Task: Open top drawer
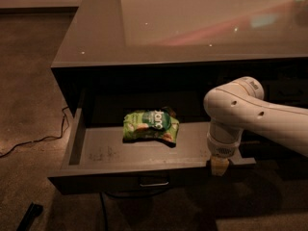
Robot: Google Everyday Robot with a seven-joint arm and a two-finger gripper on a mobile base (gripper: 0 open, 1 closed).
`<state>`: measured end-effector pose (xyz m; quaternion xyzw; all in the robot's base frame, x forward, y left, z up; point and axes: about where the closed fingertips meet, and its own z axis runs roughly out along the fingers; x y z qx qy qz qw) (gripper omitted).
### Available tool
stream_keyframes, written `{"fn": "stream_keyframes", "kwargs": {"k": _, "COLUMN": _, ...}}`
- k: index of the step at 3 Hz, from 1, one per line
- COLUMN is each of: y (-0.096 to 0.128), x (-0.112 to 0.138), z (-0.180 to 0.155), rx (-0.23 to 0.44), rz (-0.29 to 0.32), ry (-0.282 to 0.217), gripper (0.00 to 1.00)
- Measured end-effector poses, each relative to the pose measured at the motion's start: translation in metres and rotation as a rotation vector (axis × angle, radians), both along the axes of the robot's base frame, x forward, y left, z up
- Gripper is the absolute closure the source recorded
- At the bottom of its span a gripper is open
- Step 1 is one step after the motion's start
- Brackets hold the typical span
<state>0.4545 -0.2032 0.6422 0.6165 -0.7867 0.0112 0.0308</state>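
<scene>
The top drawer (96,150) stands pulled out from under the grey counter, showing its lighter grey floor and walls. Its dark front (96,182) has a small metal handle (154,182) at the centre. A green snack bag (150,125) lies inside, near the middle. My gripper (220,165) hangs from the white arm (250,114) and sits at the drawer's front rim, right of the handle. Only its yellowish tip shows below the wrist.
The glossy grey counter top (192,23) overhangs the drawer. A black cable (43,137) runs across the floor at the left. A small dark object (30,214) lies on the floor at the lower left. Another dark cable (103,208) hangs below the drawer.
</scene>
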Motion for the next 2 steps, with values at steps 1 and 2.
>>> {"fn": "stream_keyframes", "kwargs": {"k": 1, "y": 0.0000, "x": 0.0000, "z": 0.0000, "rx": 0.000, "rz": 0.000, "ry": 0.000, "gripper": 0.17}}
{"fn": "stream_keyframes", "kwargs": {"k": 2, "y": 0.0000, "x": 0.0000, "z": 0.0000, "rx": 0.000, "rz": 0.000, "ry": 0.000, "gripper": 0.00}}
